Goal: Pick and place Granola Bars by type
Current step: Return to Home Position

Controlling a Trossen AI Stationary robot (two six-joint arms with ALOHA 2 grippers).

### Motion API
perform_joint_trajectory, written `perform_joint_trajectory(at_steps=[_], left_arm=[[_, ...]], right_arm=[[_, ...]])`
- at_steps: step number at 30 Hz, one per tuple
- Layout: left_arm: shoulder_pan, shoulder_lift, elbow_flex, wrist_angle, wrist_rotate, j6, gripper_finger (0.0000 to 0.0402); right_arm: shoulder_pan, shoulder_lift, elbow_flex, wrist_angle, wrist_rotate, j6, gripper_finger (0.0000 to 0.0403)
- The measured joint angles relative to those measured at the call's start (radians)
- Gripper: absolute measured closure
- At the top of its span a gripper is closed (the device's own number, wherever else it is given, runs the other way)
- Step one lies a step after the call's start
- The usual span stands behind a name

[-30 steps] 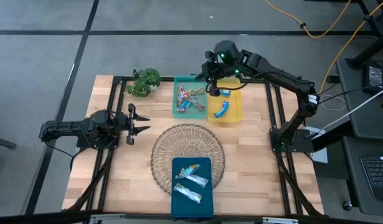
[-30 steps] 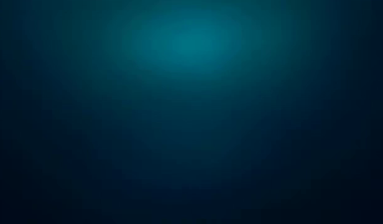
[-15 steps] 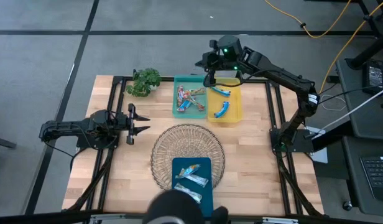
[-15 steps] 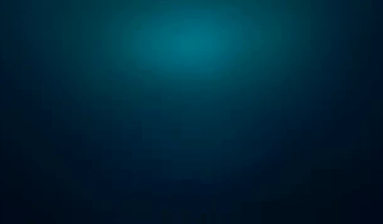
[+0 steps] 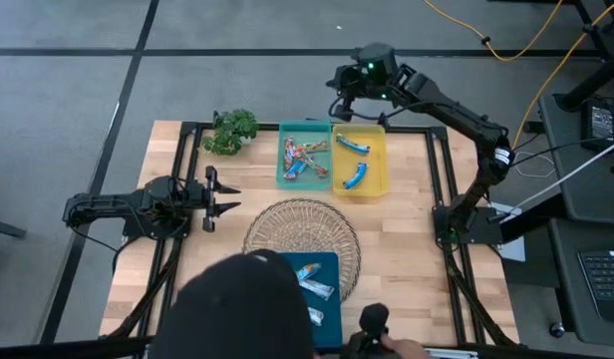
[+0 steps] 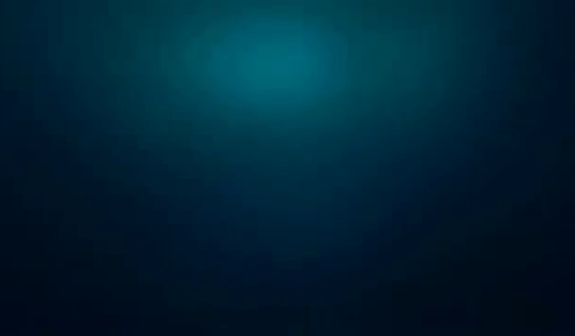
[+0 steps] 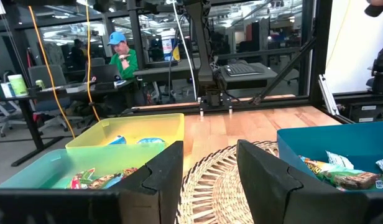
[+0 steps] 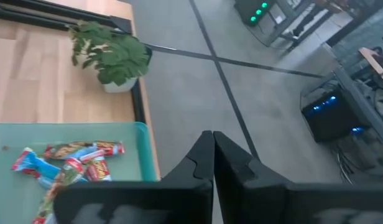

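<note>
Right claw (image 5: 342, 92) farther back; person's head (image 5: 242, 309) farther over table (image 5: 407, 259).

Even, bright light on the table — low view dark, faint glow.

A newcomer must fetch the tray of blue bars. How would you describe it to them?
On the wooden table, find the small potted plant at one edge; two trays sit side by side next to it. The yellow tray is the one farther from the plant. It holds only two blue granola bars, whereas the green tray holds jumbled red-orange bars.
</note>
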Motion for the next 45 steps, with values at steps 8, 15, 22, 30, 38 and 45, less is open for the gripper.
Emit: perform_joint_trajectory(at_steps=[8, 15, 22, 30, 38, 45], left_arm=[[0.000, 0.000, 0.000, 0.000, -0.001, 0.000, 0.0258], [0.000, 0.000, 0.000, 0.000, -0.001, 0.000, 0.0258], [0.000, 0.000, 0.000, 0.000, -0.002, 0.000, 0.0258], [0.000, 0.000, 0.000, 0.000, -0.002, 0.000, 0.0258], [0.000, 0.000, 0.000, 0.000, -0.001, 0.000, 0.0258], [0.000, 0.000, 0.000, 0.000, -0.001, 0.000, 0.0258]], right_arm=[[-0.039, 0.001, 0.000, 0.050, -0.046, 0.047, 0.0392], [-0.038, 0.001, 0.000, 0.135, -0.196, 0.050, 0.0398], [-0.038, -0.045, -0.001, 0.179, -0.232, 0.059, 0.0393], [-0.036, -0.206, -0.136, 0.238, -0.311, 0.166, 0.0392], [-0.036, -0.519, -0.665, 0.617, -0.440, 0.406, 0.0388], [0.115, -0.812, -1.098, 1.033, -0.280, 0.661, 0.0387]])
